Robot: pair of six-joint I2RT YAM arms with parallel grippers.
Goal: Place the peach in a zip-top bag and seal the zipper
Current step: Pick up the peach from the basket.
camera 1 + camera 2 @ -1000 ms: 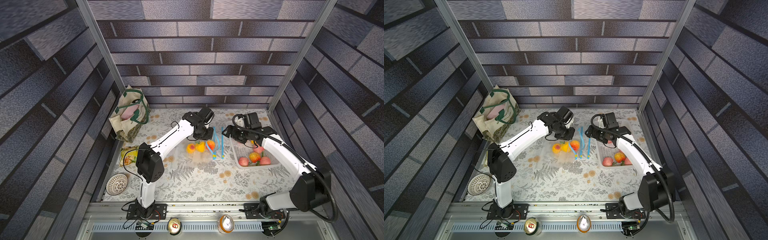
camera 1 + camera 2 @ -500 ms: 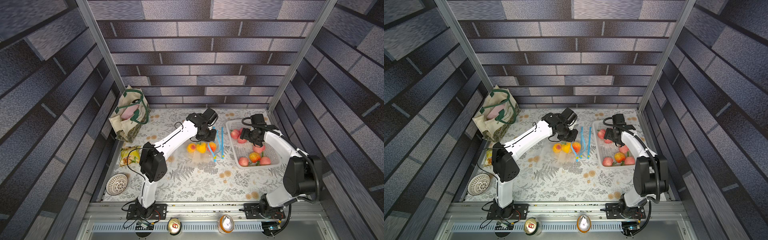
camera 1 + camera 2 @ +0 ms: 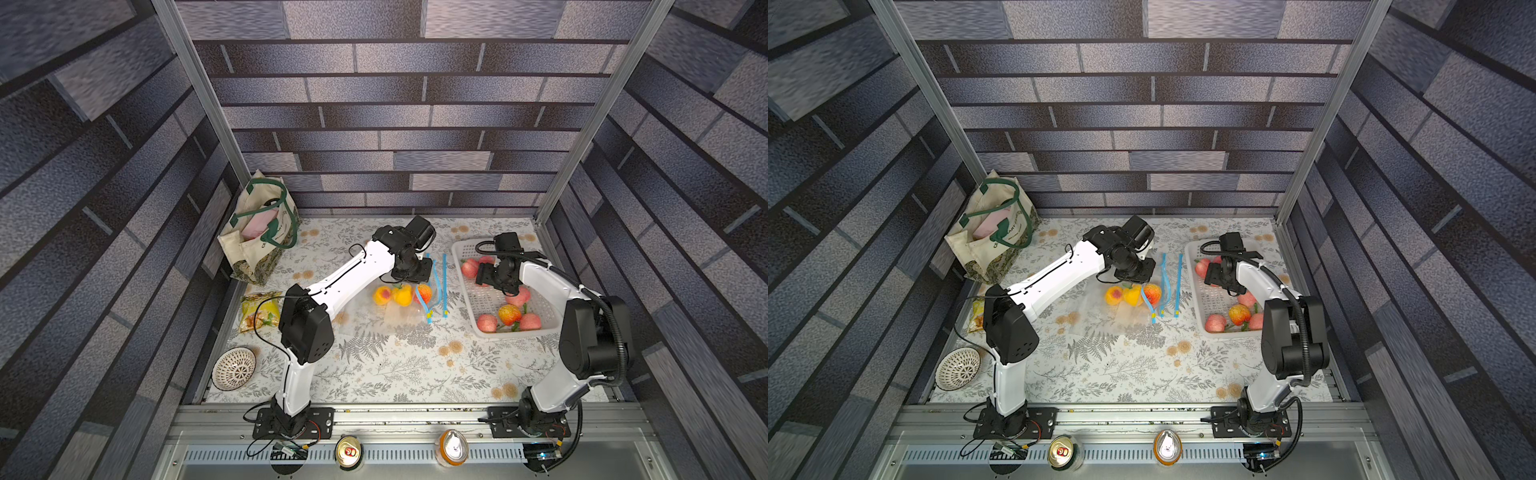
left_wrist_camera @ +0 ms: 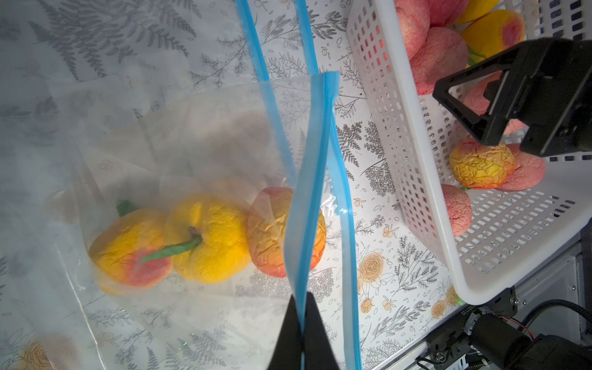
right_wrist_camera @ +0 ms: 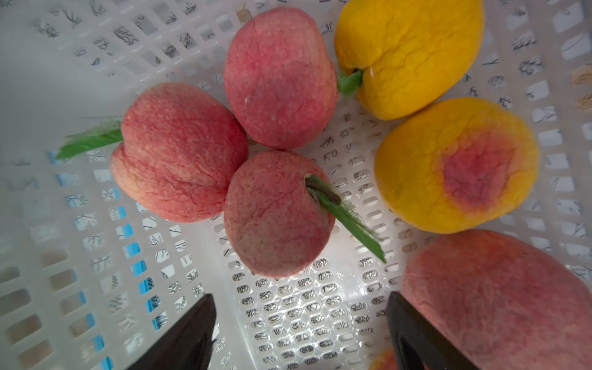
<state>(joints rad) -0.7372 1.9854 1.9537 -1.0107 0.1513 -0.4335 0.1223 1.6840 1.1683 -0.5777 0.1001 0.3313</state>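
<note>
A clear zip-top bag [image 3: 386, 311] with a blue zipper [image 4: 315, 160] lies mid-table, and three peaches [image 4: 208, 237] sit inside near its mouth. My left gripper [image 4: 302, 298] is shut on one blue lip of the bag and holds it raised, so the mouth gapes. It shows in both top views [image 3: 411, 272] [image 3: 1136, 272]. My right gripper [image 5: 301, 320] is open and empty, low inside the white basket [image 3: 505, 332], among several loose peaches. A pink peach [image 5: 275, 211] lies just ahead of its fingertips, and another [image 5: 496, 298] touches one finger.
Two more blue zipper strips [image 3: 444, 282] lie flat between the bag and the basket. A tote bag [image 3: 259, 232] stands at the back left. A snack packet [image 3: 257, 311] and a patterned bowl [image 3: 234, 368] lie along the left edge. Two cans [image 3: 348, 451] stand on the front rail.
My right arm has swung from beside the bag's mouth to the right and come down over the basket. The left gripper keeps its hold on the bag's lip, almost unmoved.
</note>
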